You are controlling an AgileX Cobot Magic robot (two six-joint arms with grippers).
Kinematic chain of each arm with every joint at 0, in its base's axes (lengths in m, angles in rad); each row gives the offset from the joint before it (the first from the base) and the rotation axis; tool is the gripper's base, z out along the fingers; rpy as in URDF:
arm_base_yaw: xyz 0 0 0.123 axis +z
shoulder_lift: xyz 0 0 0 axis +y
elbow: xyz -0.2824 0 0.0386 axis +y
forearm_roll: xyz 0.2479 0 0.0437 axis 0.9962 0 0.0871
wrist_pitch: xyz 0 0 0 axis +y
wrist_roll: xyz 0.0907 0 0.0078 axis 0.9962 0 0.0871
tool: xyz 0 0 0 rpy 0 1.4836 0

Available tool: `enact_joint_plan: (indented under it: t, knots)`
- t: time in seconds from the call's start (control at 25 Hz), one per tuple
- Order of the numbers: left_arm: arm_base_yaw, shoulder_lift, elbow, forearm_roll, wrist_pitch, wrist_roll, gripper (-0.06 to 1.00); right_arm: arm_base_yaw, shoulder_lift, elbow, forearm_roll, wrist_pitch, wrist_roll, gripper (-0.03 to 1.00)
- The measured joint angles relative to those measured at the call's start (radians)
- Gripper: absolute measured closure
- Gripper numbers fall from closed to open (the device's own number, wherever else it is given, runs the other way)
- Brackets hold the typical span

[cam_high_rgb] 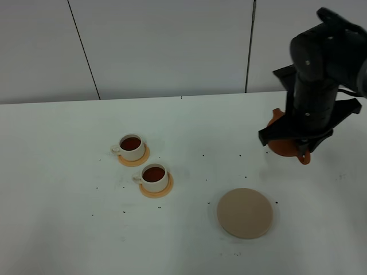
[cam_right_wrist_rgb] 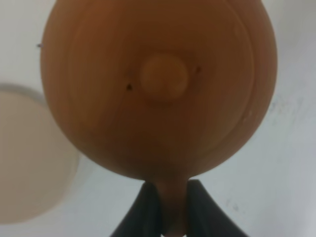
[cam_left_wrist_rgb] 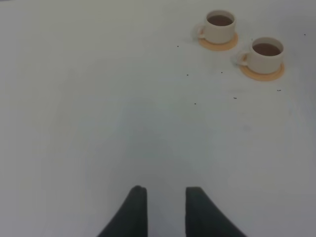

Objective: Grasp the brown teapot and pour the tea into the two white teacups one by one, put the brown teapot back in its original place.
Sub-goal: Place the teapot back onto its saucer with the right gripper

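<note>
High view: white table (cam_high_rgb: 69,229). Right arm (cam_high_rgb: 321,74) enters from the 2 o'clock corner, and its right gripper (cam_high_rgb: 304,154) is largely masked by the arm's own body. Brown teapot (cam_high_rgb: 282,143) hangs under it at about 3 o'clock of the table, only an orange-brown sliver and the loop of the handle visible past the arm. Whether it is lifted or touching the table cannot be told from this view.

Right wrist view: the pincer is clamped narrow on the teapot's handle (cam_right_wrist_rgb: 173,207), one dark finger (cam_right_wrist_rgb: 143,212) on each side. Lid knob (cam_right_wrist_rgb: 163,78) faces the camera, so the pot sits close to upright. A pale edge of the beige coaster (cam_right_wrist_rgb: 29,163) shows beside the pot, not under it.

The coaster (cam_high_rgb: 245,213) lies bare at 5 o'clock of the table, at about 7 o'clock from the teapot and apart from it.

Two white teacups left of centre, each on an orange-tan saucer, both holding dark tea: far cup (cam_high_rgb: 132,146) and near cup (cam_high_rgb: 154,177), just beside each other, the near one at 5 o'clock from the far one.

Left wrist view: left gripper (cam_left_wrist_rgb: 166,197) hovers over bare table, fingers parted a narrow gap, holding nothing. Both cups show well away from it. Small dark specks (cam_high_rgb: 203,154) scattered on the table.
</note>
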Motion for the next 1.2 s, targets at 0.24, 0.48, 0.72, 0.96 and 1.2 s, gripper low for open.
enact_joint_plan:
  t: [0.24, 0.48, 0.72, 0.96, 1.2]
  knots:
    - [0.000, 0.000, 0.000, 0.000, 0.000, 0.000, 0.69, -0.058, -0.050, 0.098, 0.018, -0.001, -0.014, 0.87]
    - [0.000, 0.000, 0.000, 0.000, 0.000, 0.000, 0.69, -0.063, -0.186, 0.284, 0.079, -0.076, -0.027, 0.87]
    - [0.000, 0.000, 0.000, 0.000, 0.000, 0.000, 0.69, -0.019, -0.282, 0.457, 0.102, -0.236, -0.044, 0.87]
    - [0.000, 0.000, 0.000, 0.000, 0.000, 0.000, 0.69, 0.071, -0.245, 0.499, 0.104, -0.330, -0.072, 0.87]
    - [0.000, 0.000, 0.000, 0.000, 0.000, 0.000, 0.69, 0.096, -0.174, 0.508, 0.118, -0.404, -0.081, 0.87]
